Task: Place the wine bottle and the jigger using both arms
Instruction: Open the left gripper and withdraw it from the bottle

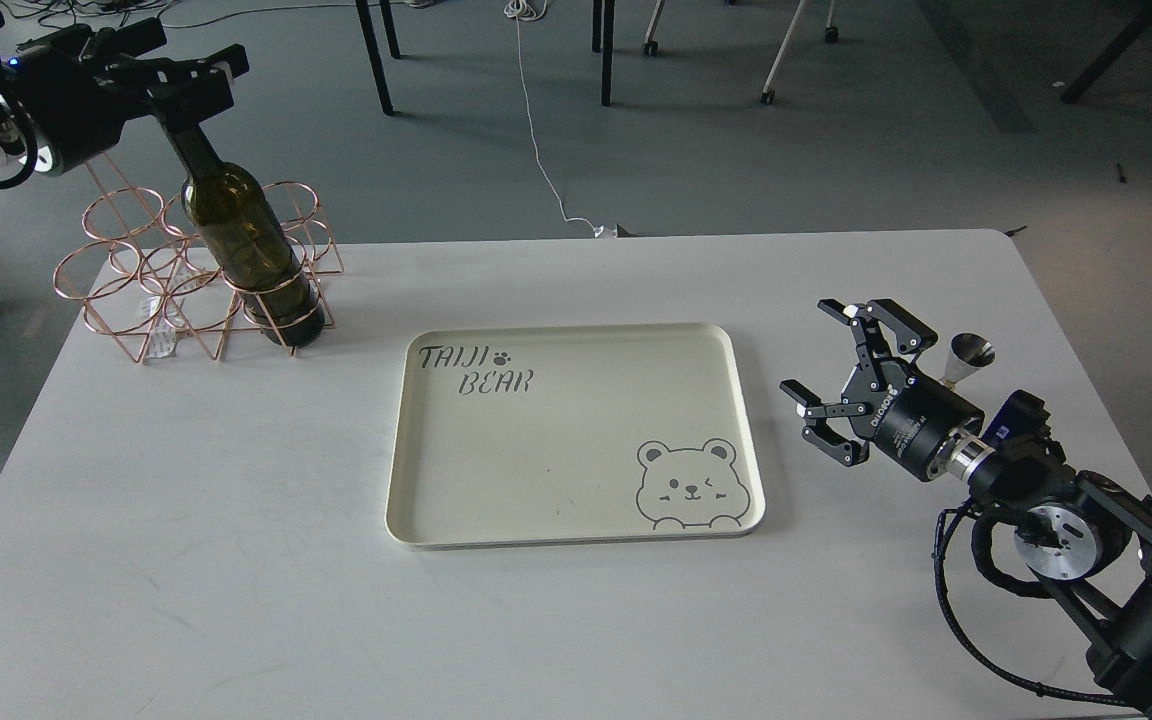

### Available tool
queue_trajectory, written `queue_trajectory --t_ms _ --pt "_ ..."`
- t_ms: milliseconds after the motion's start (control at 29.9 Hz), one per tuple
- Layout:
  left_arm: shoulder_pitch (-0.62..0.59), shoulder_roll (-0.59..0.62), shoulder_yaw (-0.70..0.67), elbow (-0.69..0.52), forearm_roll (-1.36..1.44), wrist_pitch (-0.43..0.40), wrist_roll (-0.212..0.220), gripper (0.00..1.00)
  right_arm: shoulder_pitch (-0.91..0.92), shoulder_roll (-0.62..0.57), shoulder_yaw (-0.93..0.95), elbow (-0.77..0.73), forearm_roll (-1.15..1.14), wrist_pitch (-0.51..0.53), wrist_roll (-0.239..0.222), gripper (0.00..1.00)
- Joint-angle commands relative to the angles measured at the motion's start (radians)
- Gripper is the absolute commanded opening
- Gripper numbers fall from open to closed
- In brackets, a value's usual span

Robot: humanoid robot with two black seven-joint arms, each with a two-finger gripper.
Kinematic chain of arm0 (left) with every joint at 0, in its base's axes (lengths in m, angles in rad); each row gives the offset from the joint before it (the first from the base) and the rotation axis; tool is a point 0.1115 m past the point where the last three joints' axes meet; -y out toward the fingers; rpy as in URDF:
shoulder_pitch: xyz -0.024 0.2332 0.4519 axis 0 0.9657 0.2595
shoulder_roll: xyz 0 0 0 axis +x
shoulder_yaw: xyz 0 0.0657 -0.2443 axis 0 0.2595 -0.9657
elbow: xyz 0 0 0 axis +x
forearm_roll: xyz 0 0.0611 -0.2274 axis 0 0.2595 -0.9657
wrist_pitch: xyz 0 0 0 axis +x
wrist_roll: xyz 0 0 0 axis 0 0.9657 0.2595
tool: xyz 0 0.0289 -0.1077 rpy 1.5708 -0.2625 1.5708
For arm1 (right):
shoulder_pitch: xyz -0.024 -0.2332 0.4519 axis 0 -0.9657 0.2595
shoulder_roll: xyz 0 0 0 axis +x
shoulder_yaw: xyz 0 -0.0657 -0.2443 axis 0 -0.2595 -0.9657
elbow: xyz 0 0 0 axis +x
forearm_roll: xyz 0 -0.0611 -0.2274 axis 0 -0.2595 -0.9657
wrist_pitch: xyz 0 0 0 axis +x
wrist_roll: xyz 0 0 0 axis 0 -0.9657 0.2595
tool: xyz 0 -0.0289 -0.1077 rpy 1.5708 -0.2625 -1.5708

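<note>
Our left claw [198, 92] grips the wine bottle [248, 240] by its neck, tilted in the copper rack [126, 290]. Our right claw [851, 385] is open, empty; the jigger [968, 358] stands behind it on the table [186, 520]. Tray [416, 430] holds nothing, so both placings remain.

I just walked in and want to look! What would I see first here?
First, the tall green bottle at the back left, standing in a copper wire rack, with the left gripper closed on its neck. Then the cream tray with a bear drawing in the middle of the table. At right, the open right gripper sits beside a small silver jigger.
</note>
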Motion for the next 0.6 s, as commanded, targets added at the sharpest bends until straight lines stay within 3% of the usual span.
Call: queue_trajectory --t_ms 0,200,301,367,568 --pt "-0.078 0.01 0.0 -0.026 -0.056 0.0 0.0 0.96 0.0 -0.001 0.002 0.001 0.0 -0.001 0.0 0.99" --pt "-0.117 0.022 0.003 -0.194 -0.431 -0.003 0.0 0.98 0.0 0.006 0.024 0.001 0.0 -0.001 0.002 0.99" --pt "-0.096 0.017 0.006 -0.332 -0.694 -0.003 0.0 0.98 0.0 0.028 0.054 -0.004 0.002 -0.001 0.049 0.99" --pt "-0.038 0.004 0.005 -0.412 -0.846 -0.002 0.0 0.98 0.0 0.045 0.074 -0.007 0.003 -0.007 0.075 0.99" --pt "0.192 -0.078 -0.009 -0.572 -1.038 0.0 0.0 0.98 0.008 0.06 0.083 -0.01 0.003 -0.053 0.074 0.99"
